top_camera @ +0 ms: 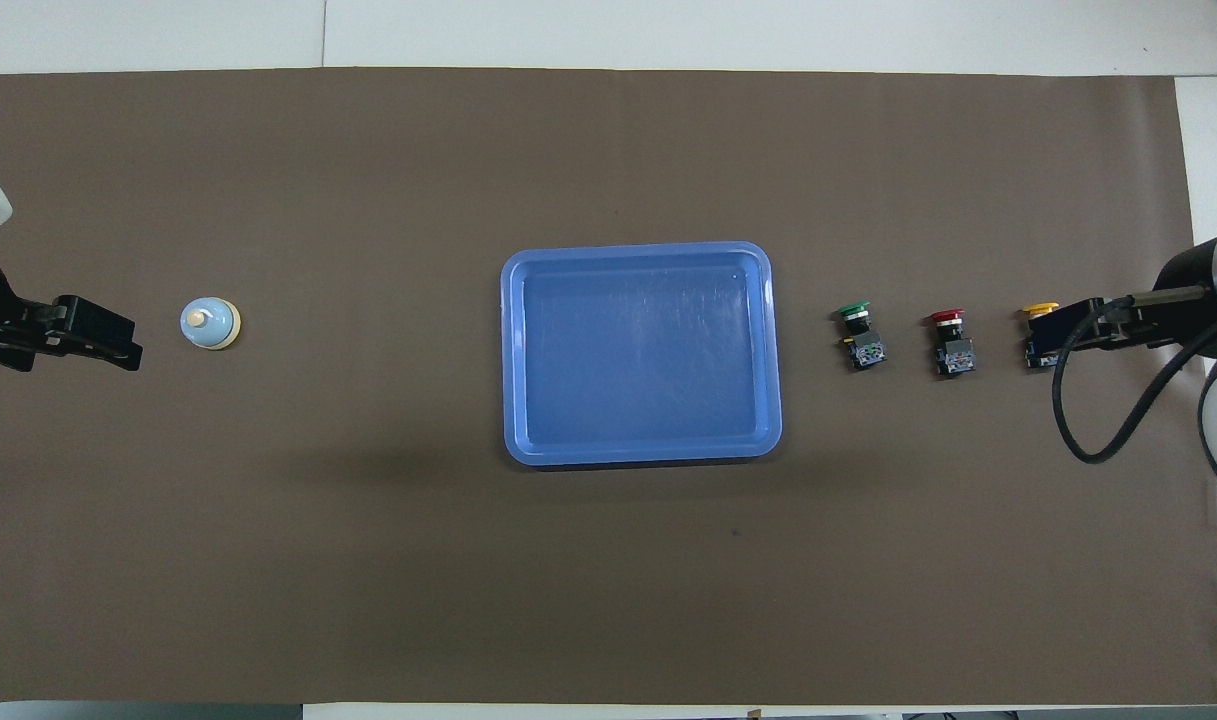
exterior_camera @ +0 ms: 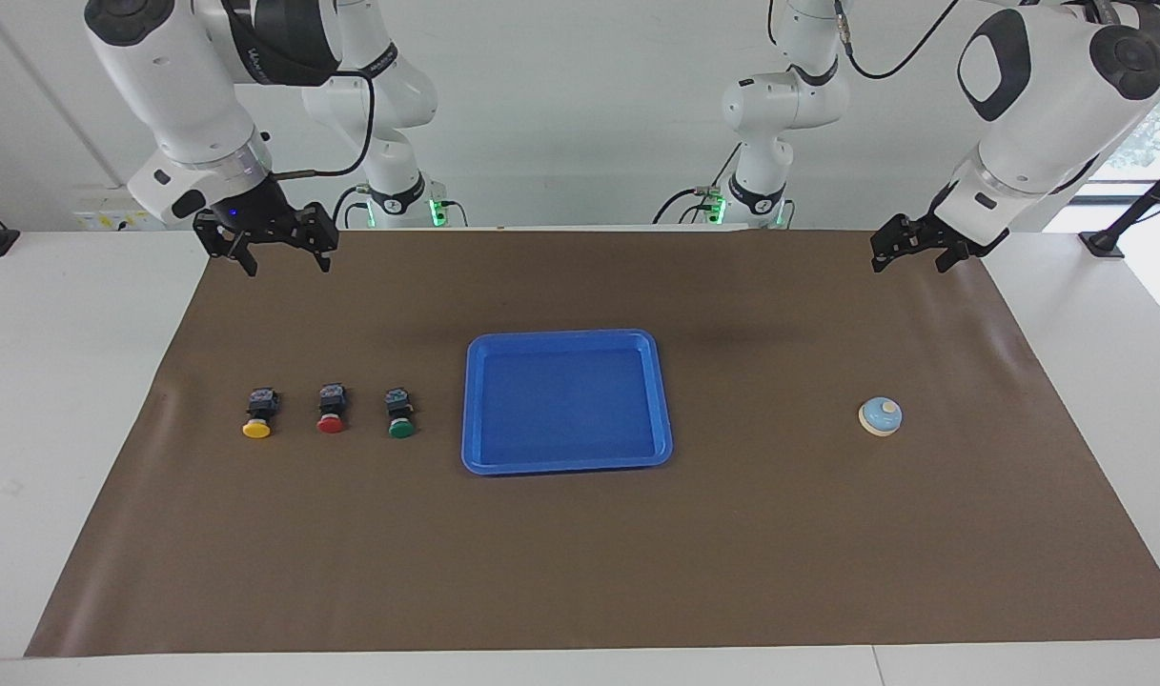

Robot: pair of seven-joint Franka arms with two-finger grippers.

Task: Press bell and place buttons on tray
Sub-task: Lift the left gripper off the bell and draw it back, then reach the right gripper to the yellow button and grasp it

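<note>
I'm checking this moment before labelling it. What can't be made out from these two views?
- Yellow button, overhead view: its black body is partly covered by the raised right gripper.
- Left gripper, overhead view: cut off by the picture's edge; its fingers and much of its body show beside the bell.
- Markings on the red button and green button: too small in both views.
- Whether the bell has been pressed: neither view shows it.

Bright blue tray (exterior_camera: 567, 461), light blue bell (exterior_camera: 881, 416) with cream knob, black-bodied buttons (exterior_camera: 331, 411) capped yellow, red, green, brown mat (exterior_camera: 580, 572), white bench (exterior_camera: 65, 381)
</note>
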